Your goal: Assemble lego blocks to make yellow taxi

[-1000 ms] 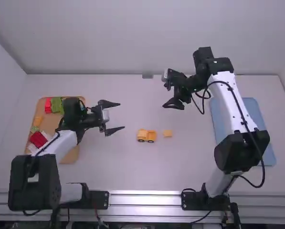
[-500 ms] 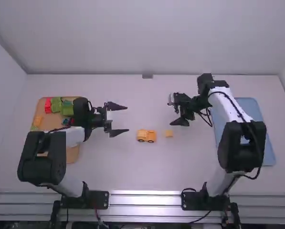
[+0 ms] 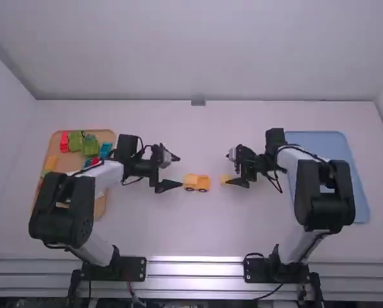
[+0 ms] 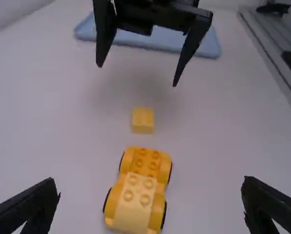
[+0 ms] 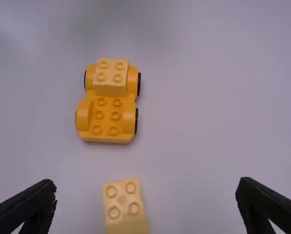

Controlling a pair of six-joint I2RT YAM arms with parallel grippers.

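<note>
High view: the tan tray (image 3: 68,163) holds red and green blocks (image 3: 76,141) (both arms' jaws are spread).

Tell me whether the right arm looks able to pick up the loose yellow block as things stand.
Probably yes: the right gripper is open, with the loose block lying between its fingers in the right wrist view. Nothing covers the block, and the wheeled base stands apart from it.
</note>
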